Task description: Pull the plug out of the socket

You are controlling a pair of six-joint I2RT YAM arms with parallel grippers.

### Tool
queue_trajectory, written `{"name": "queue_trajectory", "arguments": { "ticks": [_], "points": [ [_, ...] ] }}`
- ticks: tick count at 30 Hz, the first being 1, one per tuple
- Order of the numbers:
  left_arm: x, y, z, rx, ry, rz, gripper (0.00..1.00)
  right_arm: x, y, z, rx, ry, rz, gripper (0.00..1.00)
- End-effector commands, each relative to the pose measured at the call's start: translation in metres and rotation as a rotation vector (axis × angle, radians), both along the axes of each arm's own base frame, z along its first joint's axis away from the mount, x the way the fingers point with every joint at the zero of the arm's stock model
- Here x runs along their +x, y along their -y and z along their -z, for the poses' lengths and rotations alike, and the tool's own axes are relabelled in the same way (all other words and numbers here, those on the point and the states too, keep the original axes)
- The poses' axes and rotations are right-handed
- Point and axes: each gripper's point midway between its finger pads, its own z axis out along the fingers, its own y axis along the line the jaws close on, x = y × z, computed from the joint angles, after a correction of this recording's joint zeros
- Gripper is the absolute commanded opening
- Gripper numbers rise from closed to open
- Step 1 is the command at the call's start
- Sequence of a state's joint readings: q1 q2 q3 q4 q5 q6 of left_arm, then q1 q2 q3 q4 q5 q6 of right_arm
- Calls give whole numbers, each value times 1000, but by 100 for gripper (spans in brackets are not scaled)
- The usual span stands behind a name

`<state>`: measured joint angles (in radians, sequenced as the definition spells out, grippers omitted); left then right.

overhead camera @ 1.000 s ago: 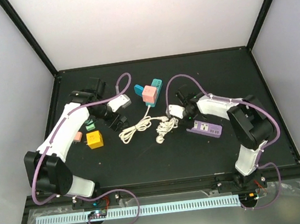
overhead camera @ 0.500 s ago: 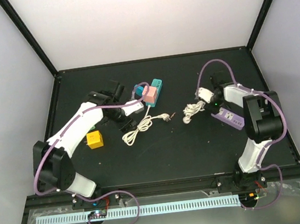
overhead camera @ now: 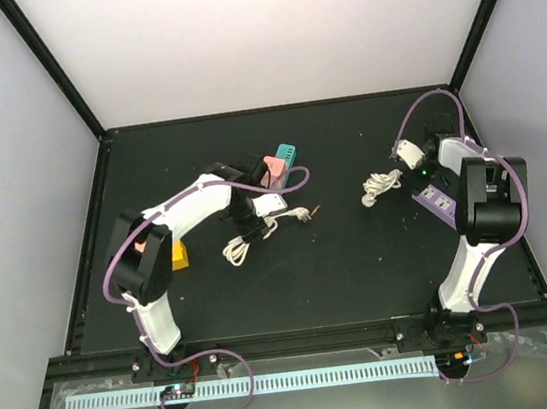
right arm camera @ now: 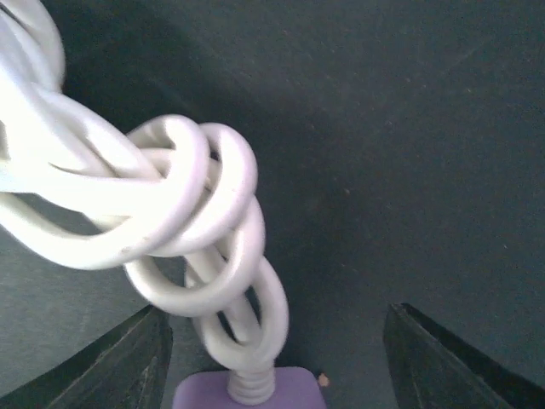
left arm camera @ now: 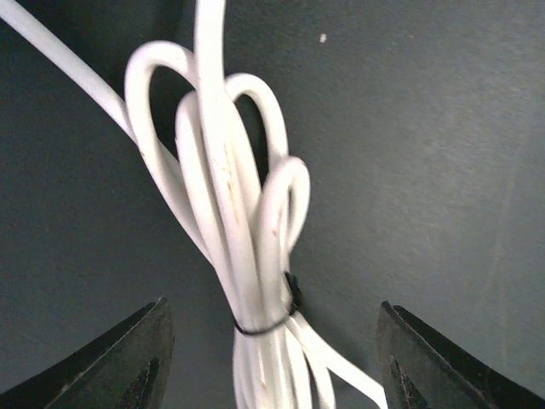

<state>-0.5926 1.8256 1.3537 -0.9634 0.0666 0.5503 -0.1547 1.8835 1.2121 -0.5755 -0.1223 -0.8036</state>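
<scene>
A pink plug (overhead camera: 273,169) sits in a teal socket block (overhead camera: 287,152) at the back centre. My left gripper (overhead camera: 272,205) is just in front of it. In the left wrist view it (left arm camera: 272,313) is open, its jaws standing either side of a white cable bundle (left arm camera: 238,247) bound with a black tie, not closed on it. My right gripper (overhead camera: 404,159) is at the far right. It (right arm camera: 277,315) is open over a white coiled cable (right arm camera: 196,230) that runs into a purple power strip (right arm camera: 255,396).
The tied white cable bundle (overhead camera: 248,238) lies on the black table with a loose plug end (overhead camera: 307,212) to its right. The purple power strip (overhead camera: 438,205) lies near the right edge. A yellow block (overhead camera: 176,257) sits by the left arm.
My left arm has swung right, its gripper now over the cable bundle by the pink plug. My right arm has moved right and back; the coiled cable and purple strip have shifted right with it.
</scene>
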Motion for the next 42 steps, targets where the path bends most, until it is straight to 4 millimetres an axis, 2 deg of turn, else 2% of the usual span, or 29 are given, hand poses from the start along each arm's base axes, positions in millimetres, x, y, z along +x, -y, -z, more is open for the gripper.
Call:
{"name": "queue_trajectory", "arguments": {
  "ticks": [1,5,12,16,21,27,33,36,39,42],
  "points": [
    [23,7,3,47,66,11,66,1,-21,-28,126,24,-5,74],
    [18,10,14,69,43,29,55,3,-35,-57,207,74,-10,81],
    [-8,8,35,156,8,74,29,4,-48,-100,279,150,-31,83],
    [-23,11,36,155,-4,88,17,2,-50,-108,286,168,-35,83],
    [-48,24,26,149,-22,132,2,-1,-52,-111,297,174,-40,83],
    [-102,45,15,144,-94,241,2,-6,-59,-116,333,170,-50,83],
    [-167,74,-1,101,-184,403,2,-12,-67,-126,371,176,-76,83],
    [-193,92,-8,59,-219,459,1,-16,-71,-131,394,177,-92,84],
    [-198,106,-10,30,-251,458,2,-21,-78,-135,424,174,-112,83],
    [-184,117,-6,23,-197,447,7,-27,-85,-138,461,172,-128,83]
  ]
}}
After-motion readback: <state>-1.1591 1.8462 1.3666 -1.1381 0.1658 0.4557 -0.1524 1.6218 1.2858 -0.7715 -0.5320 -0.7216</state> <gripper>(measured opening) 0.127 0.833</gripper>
